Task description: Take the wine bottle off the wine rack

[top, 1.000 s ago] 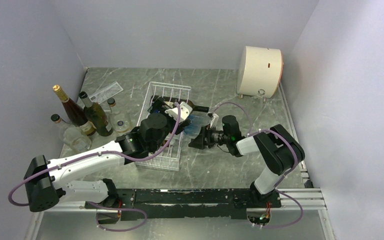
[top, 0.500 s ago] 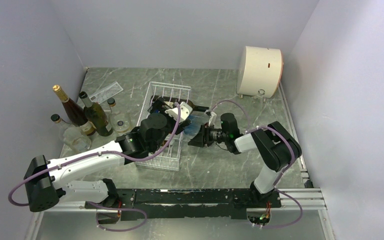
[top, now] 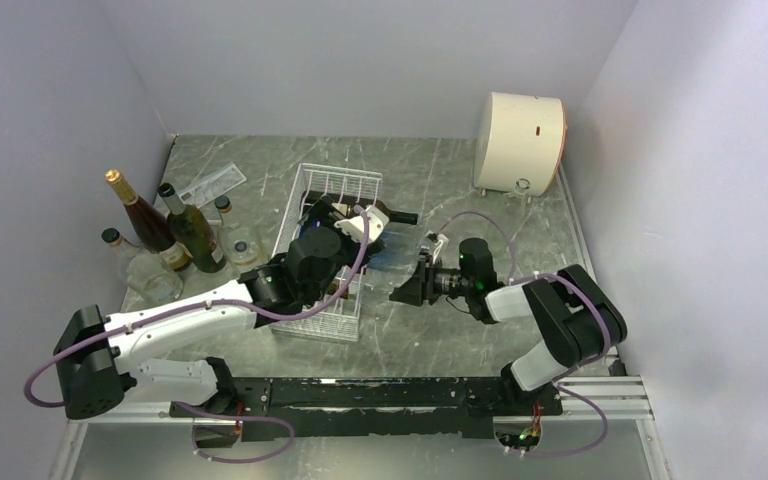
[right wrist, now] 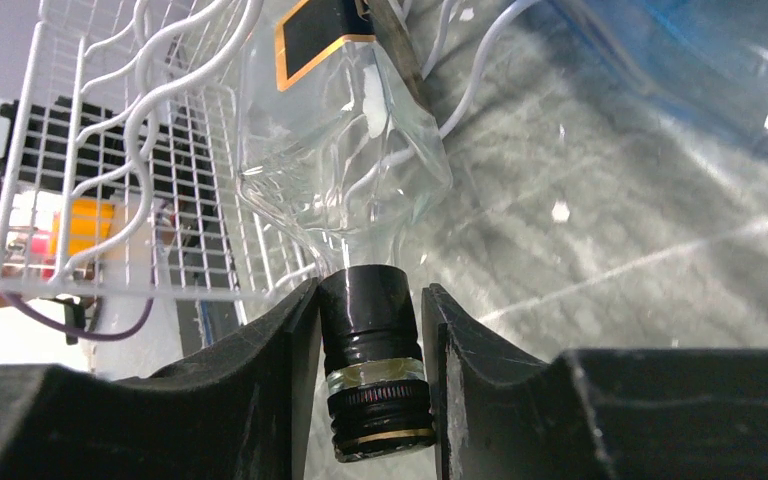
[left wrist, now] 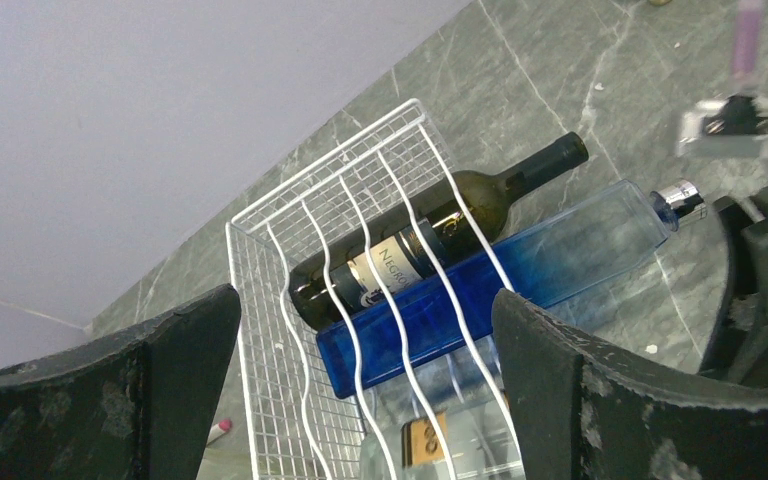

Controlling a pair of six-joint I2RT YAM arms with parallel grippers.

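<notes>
Three bottles lie across the wine rack: a dark wine bottle at the far end, a blue bottle next to it, and nearest, a clear bottle with a black and gold label. The clear bottle's neck pokes out through the rack's right side over the worktop. Within the last second the right hand has drawn its fingers together, and they now press on both sides of that bottle's black cap, clamped on it. In the top view the right arm has also shifted slightly toward the near right, away from the rack. The left hand has stayed spread wide, hovering above the rack and holding nothing. The grip looks newly made, and the clear bottle seems to be the one chosen for removal. Its body is still cradled among the wavy wires, so nothing is off the rack yet. Drawing it out neck first seems likely, and the smooth cap could slip or the shoulder catch on a wire.
</notes>
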